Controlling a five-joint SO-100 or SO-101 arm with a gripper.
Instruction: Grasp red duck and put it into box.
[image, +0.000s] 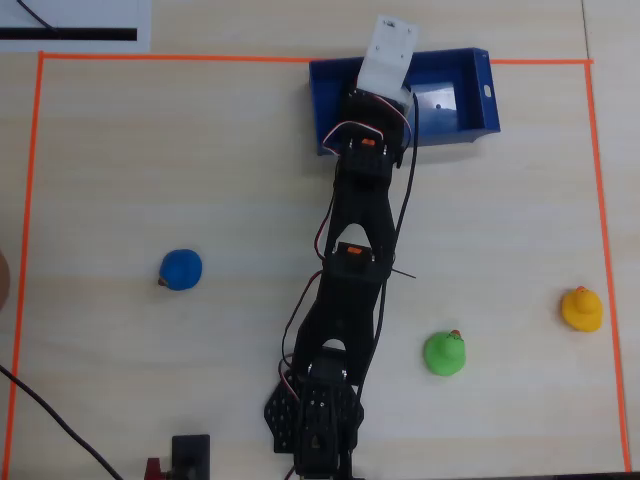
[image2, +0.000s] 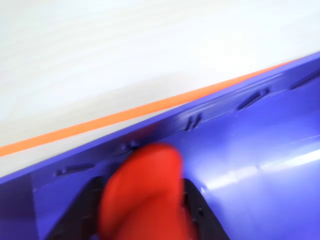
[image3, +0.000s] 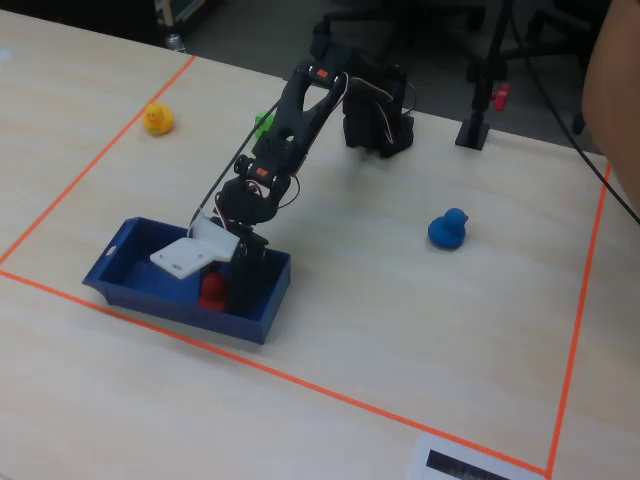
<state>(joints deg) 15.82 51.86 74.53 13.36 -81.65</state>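
In the fixed view, the small glossy red toy duck (image3: 213, 291) is held between the jaws of the black two-finger gripper (image3: 222, 293), apparently gripped, inside the low-walled dark blue plastic box (image3: 262, 305); release is judged next.

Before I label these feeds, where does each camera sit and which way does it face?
Overhead view: above the table, looking straight down; whole black arm, glossy blue duck.
Wrist view: on the gripper, looking into the dark blue plastic box; fingers around the glossy red toy duck.
Fixed view: beyond the box's far side, angled down; arm, gripper.
All share the box; wrist and fixed views share the red duck.
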